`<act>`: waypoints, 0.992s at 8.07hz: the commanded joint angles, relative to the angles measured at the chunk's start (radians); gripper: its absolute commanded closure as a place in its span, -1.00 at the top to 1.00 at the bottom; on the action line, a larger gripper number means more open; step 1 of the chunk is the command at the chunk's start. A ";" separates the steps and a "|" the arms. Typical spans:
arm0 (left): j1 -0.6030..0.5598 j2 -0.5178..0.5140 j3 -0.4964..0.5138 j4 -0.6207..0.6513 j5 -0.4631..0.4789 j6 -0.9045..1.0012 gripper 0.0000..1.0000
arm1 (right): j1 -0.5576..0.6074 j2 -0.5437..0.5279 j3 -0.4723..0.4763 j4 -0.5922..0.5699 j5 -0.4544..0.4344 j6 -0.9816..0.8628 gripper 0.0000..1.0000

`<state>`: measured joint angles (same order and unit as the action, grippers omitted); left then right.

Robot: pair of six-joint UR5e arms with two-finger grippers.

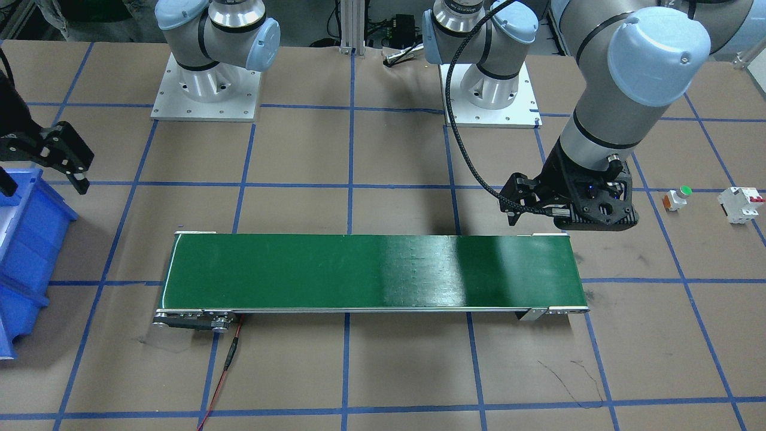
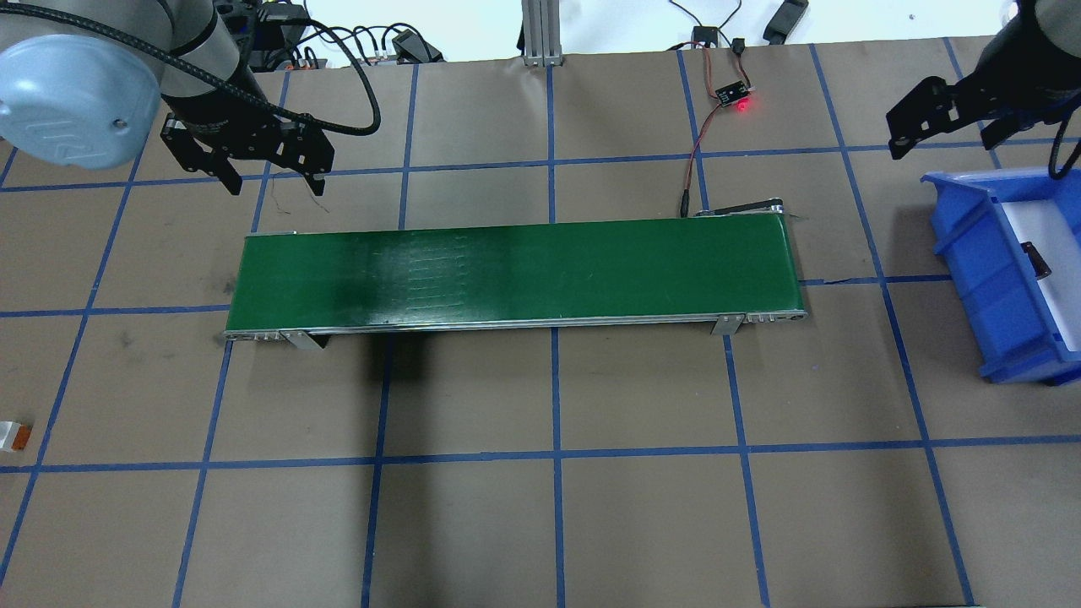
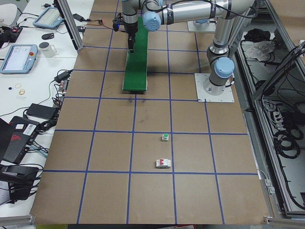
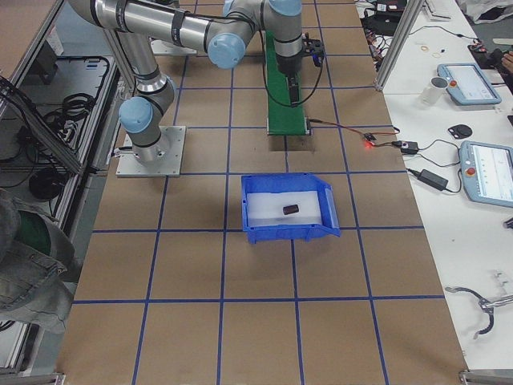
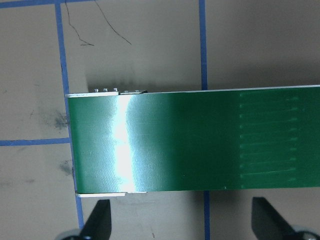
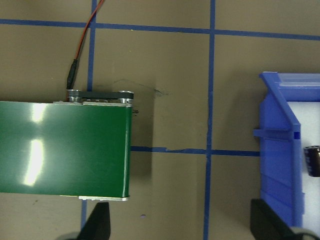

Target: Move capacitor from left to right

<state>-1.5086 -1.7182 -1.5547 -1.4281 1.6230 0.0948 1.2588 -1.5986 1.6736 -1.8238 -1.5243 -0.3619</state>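
Observation:
The capacitor [image 2: 1032,257], a small dark cylinder, lies on the white floor of the blue bin [image 2: 980,279] at the table's right end. It also shows in the exterior right view [image 4: 290,209] and at the right edge of the right wrist view [image 6: 313,161]. My right gripper [image 2: 940,142] is open and empty, above the table beyond the bin's far left corner; its fingers [image 6: 97,222] are beside the belt's right end. My left gripper [image 2: 275,182] is open and empty, hovering just beyond the belt's left end [image 5: 100,145].
A green conveyor belt [image 2: 515,270] lies across the middle of the table. A white push button with a green cap [image 1: 676,197] and a white circuit breaker [image 1: 741,203] stand on the table at the robot's left. A small board with a red light [image 2: 733,95] is wired to the belt.

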 commanded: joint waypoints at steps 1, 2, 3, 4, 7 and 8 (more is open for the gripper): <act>-0.001 -0.003 -0.001 0.000 0.000 -0.003 1.00 | 0.146 -0.007 0.000 0.014 0.001 0.153 1.00; 0.001 -0.003 0.001 0.000 0.000 -0.003 1.00 | 0.184 -0.007 0.000 0.014 0.001 0.202 1.00; -0.001 -0.003 -0.001 0.000 0.000 0.002 1.00 | 0.203 -0.007 0.000 0.014 0.003 0.231 1.00; -0.001 -0.003 -0.001 0.000 0.000 0.005 1.00 | 0.215 -0.007 0.000 0.014 0.003 0.232 1.00; -0.001 -0.003 -0.001 0.000 0.000 0.010 1.00 | 0.312 -0.006 0.001 0.017 -0.017 0.348 1.00; -0.001 -0.003 -0.001 0.002 0.000 0.010 1.00 | 0.315 -0.003 0.001 0.017 -0.031 0.348 1.00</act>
<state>-1.5094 -1.7211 -1.5554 -1.4281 1.6229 0.1022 1.5422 -1.6052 1.6747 -1.8075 -1.5368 -0.0409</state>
